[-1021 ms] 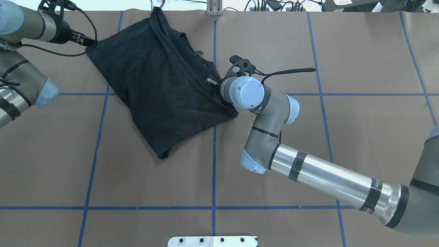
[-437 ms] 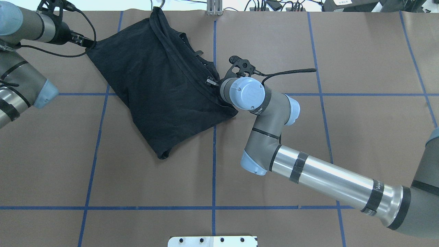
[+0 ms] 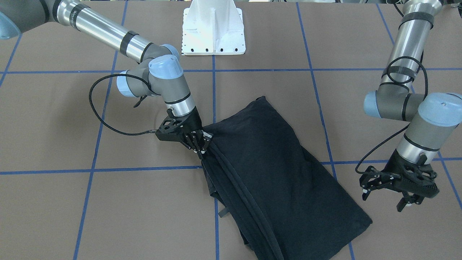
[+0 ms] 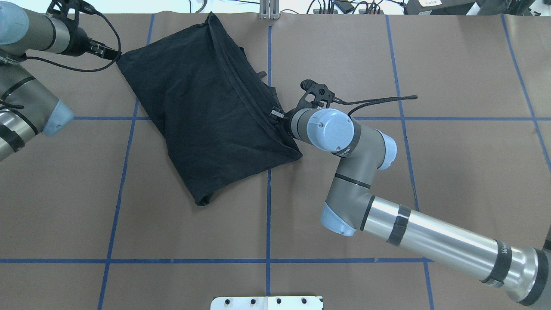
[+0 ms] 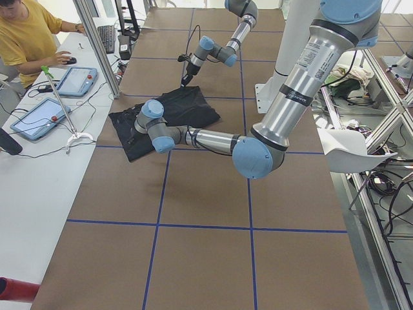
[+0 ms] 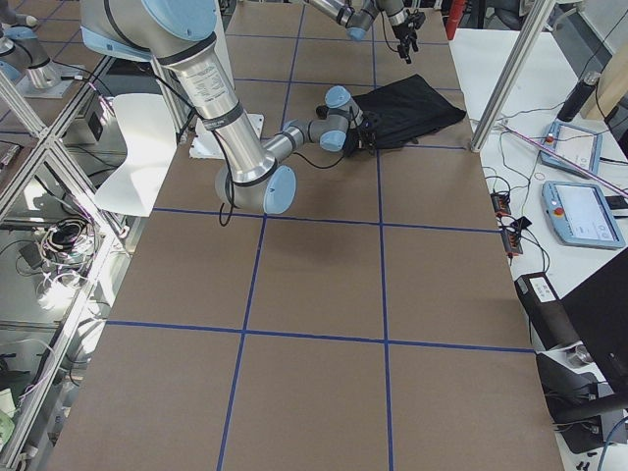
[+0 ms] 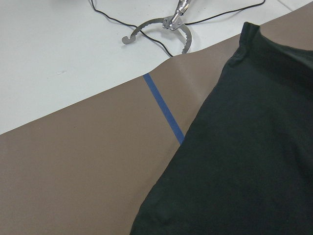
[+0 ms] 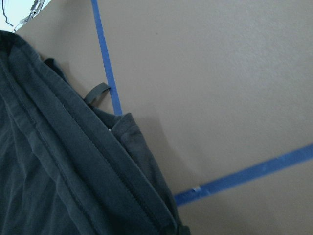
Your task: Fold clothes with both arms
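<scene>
You see the black short-sleeved cotton T-shirt (image 4: 206, 107) lying folded on the brown table (image 4: 387, 193), which is crossed by blue tape lines. Your black two-finger right gripper (image 3: 199, 143) pinches its layered edge. Your left gripper (image 3: 384, 199) hangs spread and empty near the opposite corner, apart from the cloth.

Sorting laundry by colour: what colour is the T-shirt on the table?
The T-shirt is black, no print showing; clearest in the overhead exterior view.
</scene>
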{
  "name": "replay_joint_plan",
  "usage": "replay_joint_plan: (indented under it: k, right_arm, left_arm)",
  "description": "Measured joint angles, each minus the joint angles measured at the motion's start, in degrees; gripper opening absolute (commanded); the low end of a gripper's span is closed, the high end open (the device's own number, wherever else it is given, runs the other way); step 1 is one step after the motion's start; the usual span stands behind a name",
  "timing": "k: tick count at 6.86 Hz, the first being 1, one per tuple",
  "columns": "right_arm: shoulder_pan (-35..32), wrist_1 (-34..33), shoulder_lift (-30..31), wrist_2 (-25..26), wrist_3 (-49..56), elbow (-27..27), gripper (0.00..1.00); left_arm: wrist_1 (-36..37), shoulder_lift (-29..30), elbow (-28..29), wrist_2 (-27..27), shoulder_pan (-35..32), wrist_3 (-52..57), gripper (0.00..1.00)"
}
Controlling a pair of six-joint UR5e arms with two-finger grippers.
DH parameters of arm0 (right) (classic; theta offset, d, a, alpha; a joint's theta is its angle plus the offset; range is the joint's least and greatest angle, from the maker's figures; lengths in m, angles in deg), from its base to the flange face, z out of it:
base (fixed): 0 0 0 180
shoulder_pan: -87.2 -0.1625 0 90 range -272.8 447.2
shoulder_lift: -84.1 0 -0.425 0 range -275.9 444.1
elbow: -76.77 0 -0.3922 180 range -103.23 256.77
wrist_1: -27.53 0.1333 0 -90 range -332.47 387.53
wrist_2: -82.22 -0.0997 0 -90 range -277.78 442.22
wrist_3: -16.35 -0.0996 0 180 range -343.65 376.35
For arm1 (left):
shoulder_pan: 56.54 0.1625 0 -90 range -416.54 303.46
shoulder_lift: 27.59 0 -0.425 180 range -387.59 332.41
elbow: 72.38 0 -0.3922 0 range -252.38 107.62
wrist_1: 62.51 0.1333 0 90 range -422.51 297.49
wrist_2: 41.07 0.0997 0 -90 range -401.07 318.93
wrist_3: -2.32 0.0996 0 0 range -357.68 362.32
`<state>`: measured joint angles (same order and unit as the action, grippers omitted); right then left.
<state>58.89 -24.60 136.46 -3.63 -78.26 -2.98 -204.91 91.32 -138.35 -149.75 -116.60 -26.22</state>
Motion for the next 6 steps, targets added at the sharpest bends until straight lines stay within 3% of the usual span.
replay_joint_plan:
  k: [3,5,6]
  right_arm:
    - [9.6,-8.6,7.6,7.6,-0.3,-15.4,0.00]
    - [13.0,-9.8,9.1,11.0,-0.5,-17.9,0.00]
    - [13.5,-9.9,9.2,11.6,-0.6,-18.2,0.95]
  left_arm:
    - [-0.1,0.1,0.0,0.0,0.2,0.0,1.00]
    - [-0.1,0.1,0.0,0.0,0.3,0.0,1.00]
    - [-0.1,0.1,0.0,0.0,0.3,0.0,1.00]
